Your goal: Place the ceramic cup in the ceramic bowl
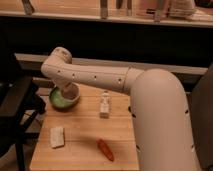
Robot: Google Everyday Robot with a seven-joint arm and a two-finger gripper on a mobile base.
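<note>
Judging from how things lie, the task is taken to be close to its end. The ceramic cup (70,92), pale outside and brownish inside, is seen within the outline of the light-green ceramic bowl (56,100), at the left of the frame on the upper left part of the table (85,145). Whether the cup is already rested on the bowl's floor or is held just above it cannot be told. The pincer (64,90) is found at the cup's left rim, below the bend of the white arm (95,77) that is stretched in from the right. It is closed, and a grip on the cup's rim is judged likely. What is left, by this reading, is for the cup to be set down fully and let go, and for the pincer to be drawn clear. The white bottle-like object (104,105), the pale block (57,136) and the orange object (105,149) lie apart from the bowl, toward the middle and bottom of the frame.
</note>
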